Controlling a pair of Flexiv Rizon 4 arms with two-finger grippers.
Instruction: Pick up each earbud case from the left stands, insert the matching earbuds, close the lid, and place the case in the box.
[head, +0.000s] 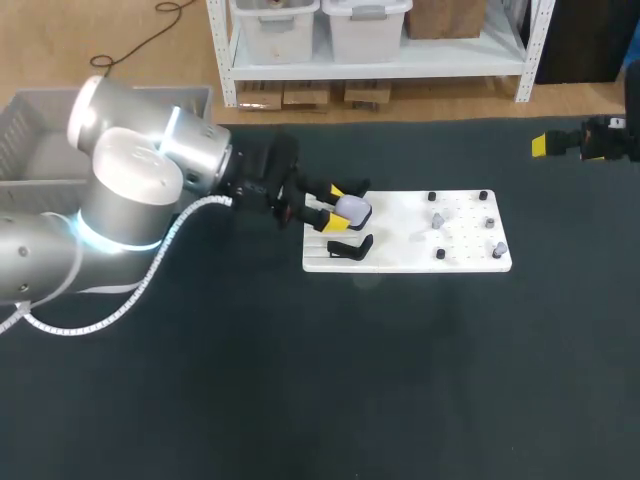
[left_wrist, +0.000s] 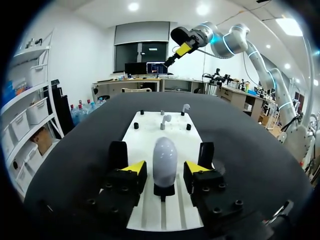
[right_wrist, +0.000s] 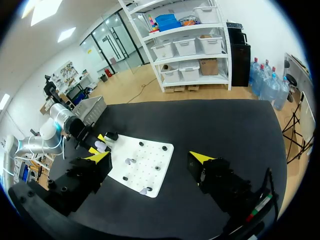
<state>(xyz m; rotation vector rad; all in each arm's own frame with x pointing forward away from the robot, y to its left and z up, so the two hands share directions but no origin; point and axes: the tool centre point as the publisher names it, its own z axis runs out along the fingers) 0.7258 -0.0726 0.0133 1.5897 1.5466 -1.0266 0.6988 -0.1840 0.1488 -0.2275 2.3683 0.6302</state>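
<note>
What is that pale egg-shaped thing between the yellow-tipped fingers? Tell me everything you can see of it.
The earbud case is a smooth, pale, egg-shaped shell, glossy like plastic. It stands upright on a small black stand on the white board, between the left gripper's open fingers, with a gap on either side.

Box (head: 30, 140) partly behind left arm (head: 125, 195)

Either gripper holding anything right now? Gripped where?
Nothing held. Left gripper straddles the pale egg-shaped earbud case on its black stand, fingers open, gaps both sides. Right gripper open, empty.
</note>
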